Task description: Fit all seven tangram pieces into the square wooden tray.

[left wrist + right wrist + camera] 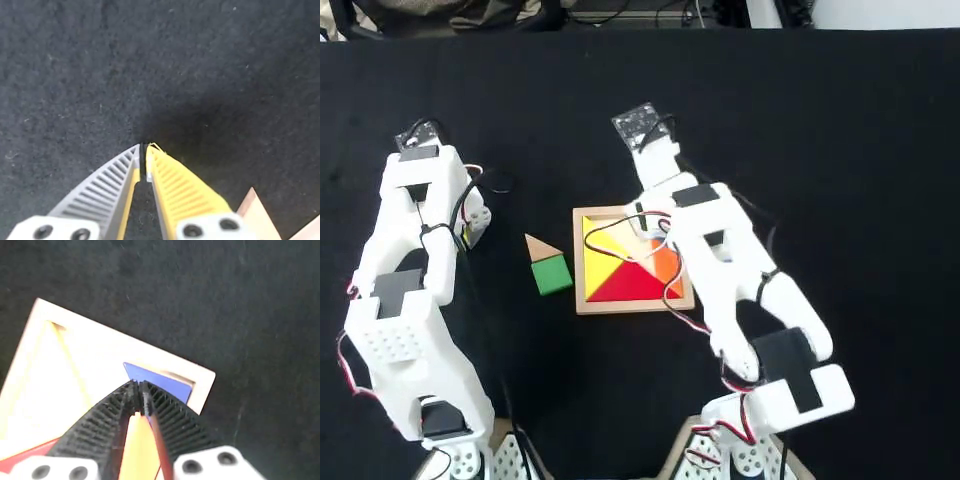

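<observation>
Left gripper point(145, 150) is pinched shut and empty, with bare black cloth point(150, 60) all around. Green square point(552, 275) and tan triangle point(540, 246) wait just left of the tray point(578, 270). Right gripper point(137, 386), closed on nothing, hovers by the blue piece point(165, 381) in a tray corner.

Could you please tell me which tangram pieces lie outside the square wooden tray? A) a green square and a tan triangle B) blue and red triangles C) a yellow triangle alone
A: the green square piece and the tan wooden triangle lie on the black cloth beside the square wooden tray.
</observation>
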Robot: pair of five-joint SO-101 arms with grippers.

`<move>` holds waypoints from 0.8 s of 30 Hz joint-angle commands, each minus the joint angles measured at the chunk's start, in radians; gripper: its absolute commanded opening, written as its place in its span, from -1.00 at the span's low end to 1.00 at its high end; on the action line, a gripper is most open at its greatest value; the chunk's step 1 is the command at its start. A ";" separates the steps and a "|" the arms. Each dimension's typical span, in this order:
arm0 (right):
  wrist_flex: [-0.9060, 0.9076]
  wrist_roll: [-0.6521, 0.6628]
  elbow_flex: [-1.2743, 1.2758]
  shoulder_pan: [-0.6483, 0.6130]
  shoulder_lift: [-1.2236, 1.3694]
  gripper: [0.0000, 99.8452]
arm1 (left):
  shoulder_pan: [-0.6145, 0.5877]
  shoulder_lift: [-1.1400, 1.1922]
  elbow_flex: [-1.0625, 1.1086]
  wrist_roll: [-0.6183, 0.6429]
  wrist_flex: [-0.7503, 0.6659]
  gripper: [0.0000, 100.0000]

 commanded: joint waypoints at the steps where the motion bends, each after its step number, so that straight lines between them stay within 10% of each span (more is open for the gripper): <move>1: -0.020 0.014 -0.033 -0.015 0.025 -0.98 | 0.008 -0.063 -0.004 0.009 -0.009 -0.94; 24: 0.040 0.023 -0.113 0.025 0.117 -0.98 | 0.041 -0.054 -0.002 0.005 -0.009 -0.94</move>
